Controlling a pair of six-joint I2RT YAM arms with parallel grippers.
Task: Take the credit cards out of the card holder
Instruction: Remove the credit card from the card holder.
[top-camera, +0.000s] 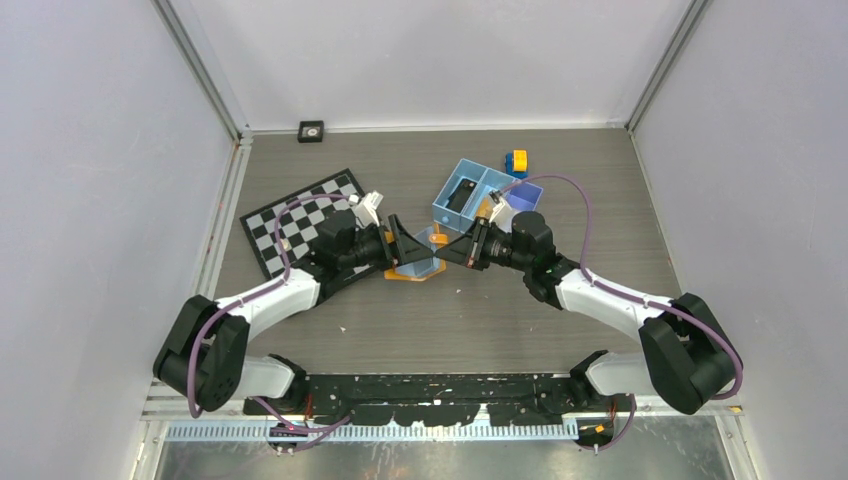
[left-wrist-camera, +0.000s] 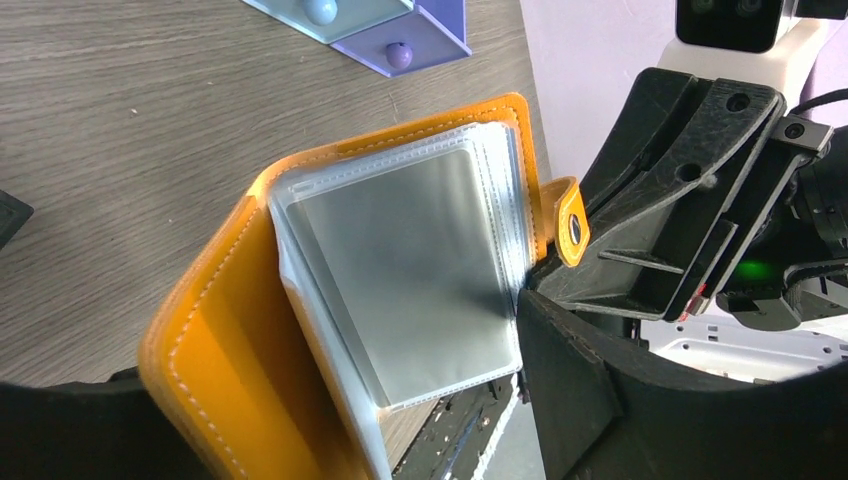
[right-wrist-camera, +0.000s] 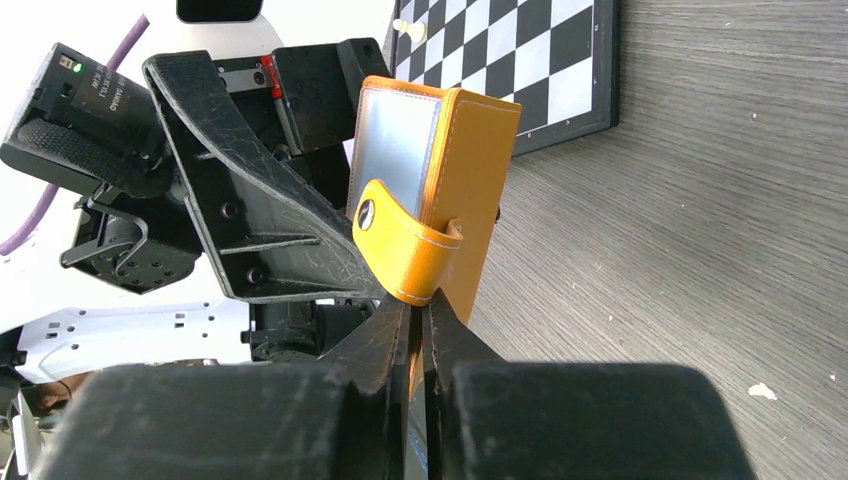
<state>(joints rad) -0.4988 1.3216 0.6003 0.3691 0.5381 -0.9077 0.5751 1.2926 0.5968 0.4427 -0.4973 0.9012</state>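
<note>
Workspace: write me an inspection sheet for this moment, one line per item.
Surface: grey wood-grain table, a few white specks.
Job's things: orange card holder open between the two arms, clear sleeves showing; no card seen outside it.
Clutter: blue tray, yellow-and-blue block, chessboard, small black square at the far edge.
End effectors: right end effector shut on the card holder below its tab; left end effector spread, holder between its fingers, grip unclear.
Cables: left purple cable and right purple cable loop above their arms.
Surroundings: pale walls on three sides; nothing else seen.
</note>
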